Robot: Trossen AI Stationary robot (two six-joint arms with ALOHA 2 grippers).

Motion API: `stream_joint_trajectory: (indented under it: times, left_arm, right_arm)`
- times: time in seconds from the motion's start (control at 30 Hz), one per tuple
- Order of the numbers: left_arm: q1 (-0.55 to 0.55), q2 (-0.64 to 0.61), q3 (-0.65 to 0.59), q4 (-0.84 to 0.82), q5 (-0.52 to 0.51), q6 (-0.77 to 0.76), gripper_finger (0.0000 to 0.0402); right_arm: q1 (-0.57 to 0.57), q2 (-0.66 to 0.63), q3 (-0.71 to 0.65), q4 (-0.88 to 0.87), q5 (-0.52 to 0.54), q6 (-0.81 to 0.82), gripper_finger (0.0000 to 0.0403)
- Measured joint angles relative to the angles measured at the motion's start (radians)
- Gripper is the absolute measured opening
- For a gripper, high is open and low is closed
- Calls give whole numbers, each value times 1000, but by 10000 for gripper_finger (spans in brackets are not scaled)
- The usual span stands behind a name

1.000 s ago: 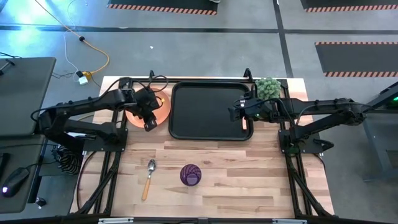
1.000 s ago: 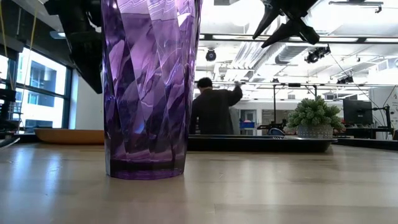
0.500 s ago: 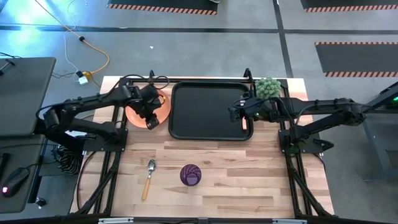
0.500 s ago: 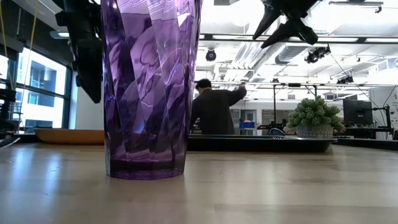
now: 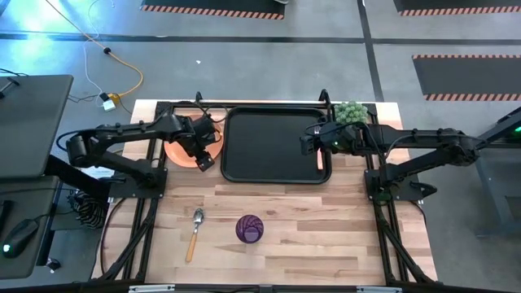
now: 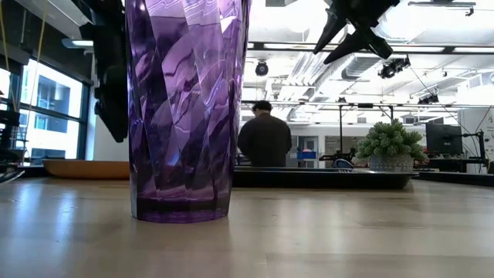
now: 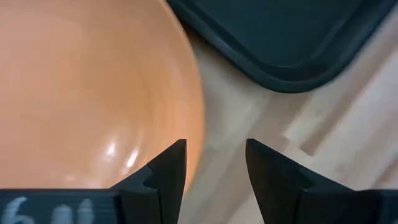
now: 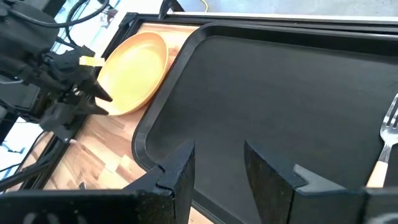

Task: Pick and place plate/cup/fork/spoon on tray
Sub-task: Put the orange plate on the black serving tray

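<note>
Hovering low over the near rim of the plate [image 5: 183, 146], the left gripper [image 5: 203, 160] now has its jaws spread apart; a second ago they were nearly shut, and the arm has mainly come down since then. In the left wrist view the two fingers [image 7: 163, 175] straddle the plate [image 7: 87, 93] edge, one over the orange dish, one over bare wood, not yet pinching it.

- Plate: on the table [image 5: 326, 236], just left of the tray [image 5: 273, 146], touching or nearly touching its rim; cannot tell which.
- Tray: only the fork [image 5: 320, 159] lies in it, along its right edge; tines and orange handle show in the right wrist view [image 8: 387, 146].
- Right gripper [image 5: 308, 144]: above the tray's right side, near the fork, jaws spread, holding nothing; unchanged over the last second.
- Spoon [image 5: 195, 232] and cup [image 5: 249, 229]: on the wood near the front edge, well apart from the tray. Cup [image 6: 185, 108] fills the low view.
- Person standing in the room behind, far off.

Reading: the opening looks like preparation for a rim grasp on the plate. Fork appears done; plate, cup and spoon remain. A shallow rim grip could slip or tip the plate on lifting.
</note>
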Motion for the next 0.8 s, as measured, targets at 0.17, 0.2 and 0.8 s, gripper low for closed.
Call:
stream_joint_trajectory:
  times: [0.17,0.2,0.8]
  left_arm:
    - [-8,38,0,10,-27,-22,155]
    - [-8,44,0,10,-25,-25,154]
    - [-48,77,-47,34,-34,-26,147]
  right_arm:
    - [-1,0,0,-1,-20,0,129]
    - [-1,0,0,-2,-20,0,129]
    - [-1,0,0,-3,-19,3,129]
